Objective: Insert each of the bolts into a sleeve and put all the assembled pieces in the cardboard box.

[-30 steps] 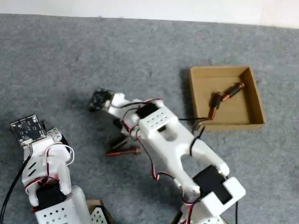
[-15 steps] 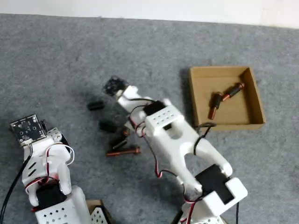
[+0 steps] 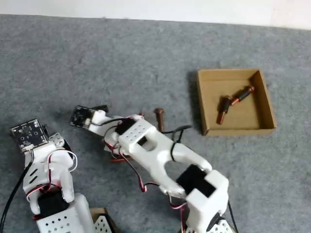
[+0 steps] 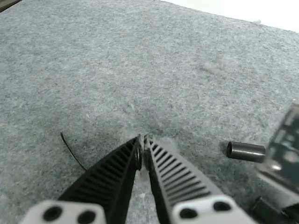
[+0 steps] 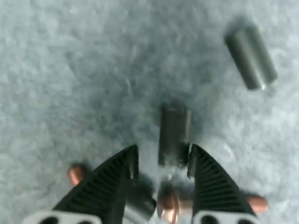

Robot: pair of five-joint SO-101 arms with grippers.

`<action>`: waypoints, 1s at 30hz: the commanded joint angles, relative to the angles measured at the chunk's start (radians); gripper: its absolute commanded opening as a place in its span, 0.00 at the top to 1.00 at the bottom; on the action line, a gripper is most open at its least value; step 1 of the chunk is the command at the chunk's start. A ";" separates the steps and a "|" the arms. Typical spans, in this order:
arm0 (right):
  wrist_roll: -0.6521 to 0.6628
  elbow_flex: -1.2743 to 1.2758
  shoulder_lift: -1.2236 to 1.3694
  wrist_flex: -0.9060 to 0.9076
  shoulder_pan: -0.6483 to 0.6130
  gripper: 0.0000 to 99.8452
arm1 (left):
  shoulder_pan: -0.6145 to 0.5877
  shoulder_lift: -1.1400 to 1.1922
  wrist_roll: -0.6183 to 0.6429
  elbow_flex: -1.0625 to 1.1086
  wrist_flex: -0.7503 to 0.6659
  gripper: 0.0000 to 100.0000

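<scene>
The left gripper [image 4: 142, 150] is held well above the grey mat [image 4: 140, 70], its fingers pressing together. Past it, the right gripper [image 5: 162, 157] is hovering spread over a dark sleeve [image 5: 174, 133], whose near end is lying between the tips. Copper bolts [image 5: 168, 205] are lying just behind it by the fingers. A second sleeve [image 5: 251, 56] is lying farther off. One bolt [image 3: 159, 116] is sitting apart toward the box [image 3: 200, 102], which is holding two assembled pieces [image 3: 241, 95].
</scene>
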 commanded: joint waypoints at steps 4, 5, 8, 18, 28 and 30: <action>0.006 -0.186 0.067 0.039 -0.008 0.84 | -0.002 -0.007 0.005 -0.004 -0.020 0.97; 0.006 -0.203 0.087 0.038 -0.008 0.84 | -0.002 -0.007 0.005 -0.004 -0.020 0.97; 0.006 -0.239 0.157 0.038 -0.007 0.84 | -0.002 -0.007 0.005 -0.004 -0.020 0.97; 0.008 -0.255 0.234 0.039 0.004 0.84 | -0.002 -0.007 0.005 -0.004 -0.020 0.97; 0.003 -0.260 0.234 0.176 0.001 0.84 | -0.002 -0.007 0.005 0.015 -0.046 0.97; 0.003 -0.259 0.237 0.174 0.002 0.84 | -0.002 -0.007 0.005 0.015 -0.046 0.97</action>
